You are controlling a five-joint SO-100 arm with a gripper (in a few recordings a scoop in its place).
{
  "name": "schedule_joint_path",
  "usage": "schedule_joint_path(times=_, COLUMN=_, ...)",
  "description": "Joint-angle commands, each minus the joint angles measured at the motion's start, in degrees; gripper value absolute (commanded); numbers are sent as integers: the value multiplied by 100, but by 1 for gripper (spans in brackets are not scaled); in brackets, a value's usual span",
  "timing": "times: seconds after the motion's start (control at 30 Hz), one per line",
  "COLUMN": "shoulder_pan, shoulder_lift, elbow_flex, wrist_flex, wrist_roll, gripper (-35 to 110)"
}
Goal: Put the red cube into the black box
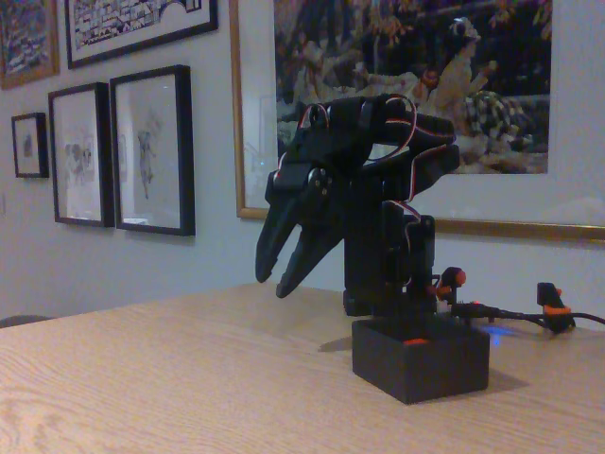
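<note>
The black box (pixel 421 367) sits on the wooden table right of centre, in front of the arm's base. A small sliver of red, the red cube (pixel 413 340), shows just over the box's top rim, inside it. My gripper (pixel 278 282) hangs in the air up and to the left of the box, well clear of it and pointing down-left. Its two dark fingers are spread apart with nothing between them.
The wooden table (pixel 170 378) stretches to the left and front of the box. Orange-red knobs (pixel 454 277) and a cable clamp (pixel 553 305) lie behind the box on the right. Framed pictures (pixel 151 151) hang on the wall behind.
</note>
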Motion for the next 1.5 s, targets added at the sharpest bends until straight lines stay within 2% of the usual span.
schedule_joint_path(times=0.0, shoulder_pan=-26, shoulder_lift=123, elbow_flex=-35, wrist_flex=97, wrist_roll=-132, gripper=11)
schedule_joint_path(times=1.47, shoulder_pan=35, shoulder_lift=255, elbow_flex=-9, wrist_flex=211, wrist_roll=-193, gripper=13)
